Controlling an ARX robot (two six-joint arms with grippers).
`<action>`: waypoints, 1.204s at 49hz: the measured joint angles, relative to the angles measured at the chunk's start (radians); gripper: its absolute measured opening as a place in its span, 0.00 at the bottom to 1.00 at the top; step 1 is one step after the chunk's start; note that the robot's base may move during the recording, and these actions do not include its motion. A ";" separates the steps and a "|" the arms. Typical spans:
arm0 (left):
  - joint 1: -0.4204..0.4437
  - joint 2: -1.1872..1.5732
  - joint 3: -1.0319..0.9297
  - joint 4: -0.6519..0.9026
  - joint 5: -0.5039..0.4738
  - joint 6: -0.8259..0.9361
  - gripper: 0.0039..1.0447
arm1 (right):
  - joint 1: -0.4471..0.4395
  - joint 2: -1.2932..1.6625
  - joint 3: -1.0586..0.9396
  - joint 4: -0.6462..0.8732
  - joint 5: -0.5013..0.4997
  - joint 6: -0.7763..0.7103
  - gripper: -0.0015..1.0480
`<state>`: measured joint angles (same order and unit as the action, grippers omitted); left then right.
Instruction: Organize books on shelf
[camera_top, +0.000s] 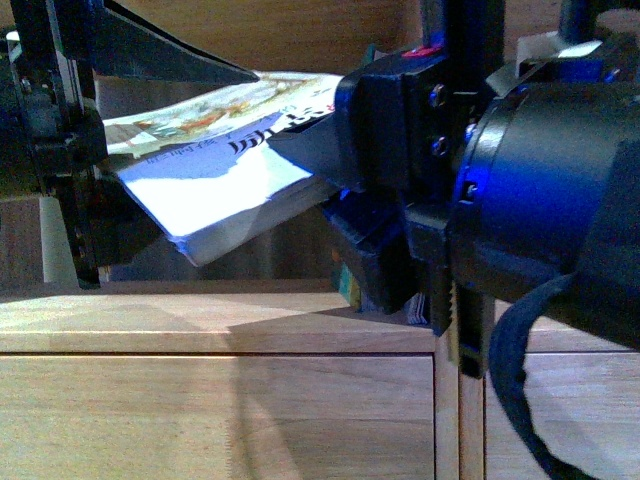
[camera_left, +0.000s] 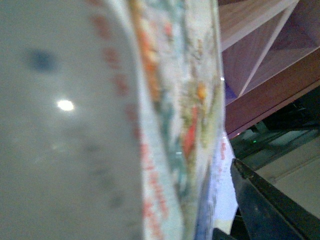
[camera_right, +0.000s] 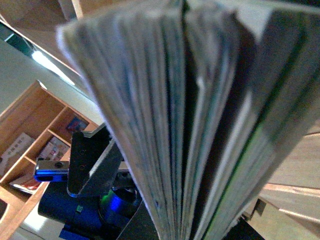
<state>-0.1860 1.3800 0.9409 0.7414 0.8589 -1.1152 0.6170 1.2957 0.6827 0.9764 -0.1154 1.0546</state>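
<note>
1. Two pincers share the book (camera_top: 190, 190) — right pincer (camera_top: 305, 185) clamped on one end, left pincer (camera_top: 200, 150) straddling the other, grip unclear.
2. Mid-carry, tilted above the shelf (camera_top: 200, 330).
3. Next: upright it into a cubby (camera_left: 280, 45).

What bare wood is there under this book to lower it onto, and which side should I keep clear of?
Free: the wooden ledge directly beneath the tilted book, from the left arm across to the right gripper. Crowded: under the right gripper, where coloured edges show just above the ledge; beyond that the right arm blocks the view.
</note>
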 joint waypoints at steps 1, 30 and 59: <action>0.000 -0.003 -0.003 0.011 0.001 -0.005 0.52 | 0.004 0.006 0.001 0.006 0.002 0.015 0.07; 0.019 -0.043 -0.045 0.037 -0.011 0.012 0.18 | 0.034 0.078 -0.012 0.137 0.002 0.207 0.45; 0.079 0.109 0.264 -0.424 -0.484 0.604 0.17 | -0.290 -0.462 -0.298 -0.219 -0.202 -0.037 0.93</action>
<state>-0.1066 1.4891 1.2045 0.3176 0.3748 -0.5114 0.3275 0.8337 0.3847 0.7578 -0.3172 1.0176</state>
